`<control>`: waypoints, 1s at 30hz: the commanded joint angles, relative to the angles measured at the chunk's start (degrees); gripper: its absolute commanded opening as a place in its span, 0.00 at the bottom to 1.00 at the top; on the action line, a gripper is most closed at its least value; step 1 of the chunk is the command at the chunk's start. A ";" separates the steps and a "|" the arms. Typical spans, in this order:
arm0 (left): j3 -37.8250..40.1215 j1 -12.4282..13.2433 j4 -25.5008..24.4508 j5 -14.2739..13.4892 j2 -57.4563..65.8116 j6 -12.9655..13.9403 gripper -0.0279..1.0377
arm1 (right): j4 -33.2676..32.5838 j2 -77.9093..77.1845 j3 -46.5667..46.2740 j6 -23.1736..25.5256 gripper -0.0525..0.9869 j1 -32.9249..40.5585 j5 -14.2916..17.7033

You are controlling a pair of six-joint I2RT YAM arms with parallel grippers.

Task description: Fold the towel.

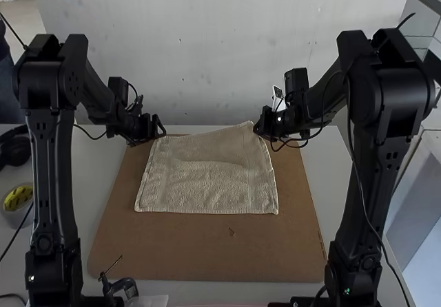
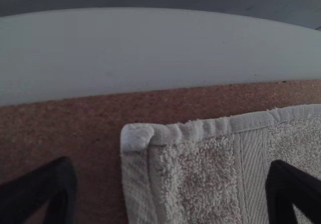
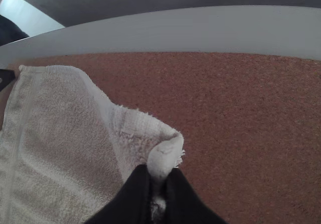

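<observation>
Brown board (image 1: 200,255) lying on the pale tabletop (image 1: 329,176), black headphones (image 1: 15,151) resting left of it; yellow object (image 1: 18,197) sitting near them

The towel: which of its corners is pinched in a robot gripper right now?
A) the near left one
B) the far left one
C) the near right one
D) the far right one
D: the right gripper has its fingers closed on the towel's far right corner, lifting it slightly.

The left arm (image 1: 54,176) and right arm (image 1: 362,176) stand bent, forearms angled inward. The left gripper (image 1: 159,129) has its fingers spread wide; the right gripper (image 1: 257,129) has its fingers pinched close together.
</observation>
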 commanded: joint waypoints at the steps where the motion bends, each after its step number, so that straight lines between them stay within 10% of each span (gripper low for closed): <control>1: 2.25 -0.88 -1.50 0.54 1.27 1.01 0.70 | 0.46 -2.16 -0.44 0.02 0.08 0.13 -1.54; 7: 3.57 -1.05 -4.75 0.71 1.71 1.01 0.45 | 0.46 -2.69 -0.70 0.11 0.08 0.04 -1.80; 17: 3.57 -2.46 -9.15 0.89 1.80 2.16 0.45 | 0.72 -3.39 -1.67 0.11 0.08 -0.31 -2.68; 30: 1.90 -2.11 -8.45 1.24 1.27 3.56 0.20 | 1.69 -3.30 -2.64 0.29 0.08 -1.89 -3.56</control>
